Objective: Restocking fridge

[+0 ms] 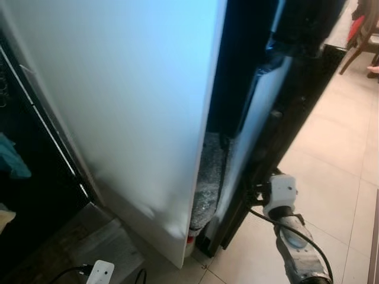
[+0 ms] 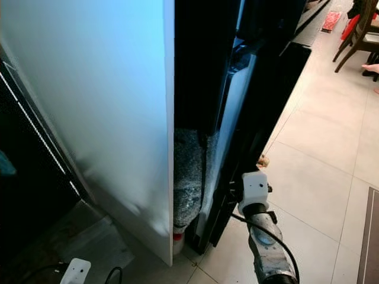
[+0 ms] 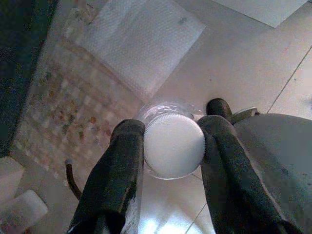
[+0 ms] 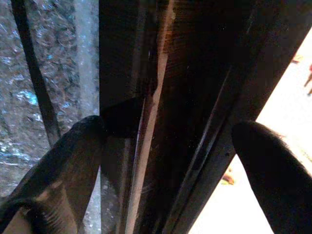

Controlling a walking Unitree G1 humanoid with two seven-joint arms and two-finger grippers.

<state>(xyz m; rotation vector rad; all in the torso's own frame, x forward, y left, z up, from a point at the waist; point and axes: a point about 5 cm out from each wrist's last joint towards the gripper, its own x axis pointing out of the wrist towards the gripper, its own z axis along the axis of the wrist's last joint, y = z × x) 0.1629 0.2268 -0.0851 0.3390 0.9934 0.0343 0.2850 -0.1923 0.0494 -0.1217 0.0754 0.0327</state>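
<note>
The fridge's broad white side (image 1: 136, 106) rises in front of me, and its black door (image 1: 296, 100) stands ajar to the right of it. My right arm (image 1: 283, 198) reaches low to that door's edge. In the right wrist view my right gripper (image 4: 165, 141) is open, one finger (image 4: 63, 161) on the inner side of the door edge (image 4: 161, 97) and the other on the outer side. My left gripper (image 3: 173, 146) is shut on a clear bottle with a white cap (image 3: 174, 148), held low over the floor. The left wrist (image 1: 100, 272) shows at the bottom edge.
Crinkled silvery wrap (image 1: 207, 183) fills the gap between the white side and the door. A dark cabinet (image 1: 35, 195) stands at the left. Below the bottle lie a patterned mat (image 3: 63, 112) and a bubble-wrap sheet (image 3: 141, 39). Tiled floor (image 1: 331, 154) opens rightward toward a chair (image 1: 361, 35).
</note>
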